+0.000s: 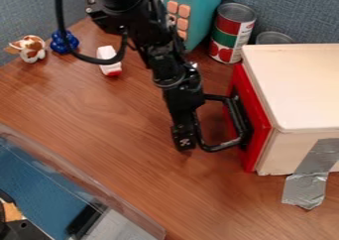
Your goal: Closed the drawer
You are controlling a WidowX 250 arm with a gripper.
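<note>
Jaws of my gripper (185,142): can't tell if they're released or clenched. Gripper points down over the bench, right at the outer bar of the black drawer handle (226,144); can't confirm contact.

Bench (126,135): brown wood grain. Pale wooden box (298,85) at the right side of my view. Clear plastic bin (83,182) in the lower left corner. Black arm (162,60) drops in from the top edge, cable looping off its left in the view. Turquoise keypad toy (202,21) behind the arm. Drawer is in the box, red front (260,125) up against the wood, no gap I can see. Red-and-green can (229,33) between toy and box. Grey tape (307,184) runs from box side to bench. White-and-red piece (110,60), brown-and-white animal figure (31,48), blue knobbly toy (64,41) all upper left.
</note>
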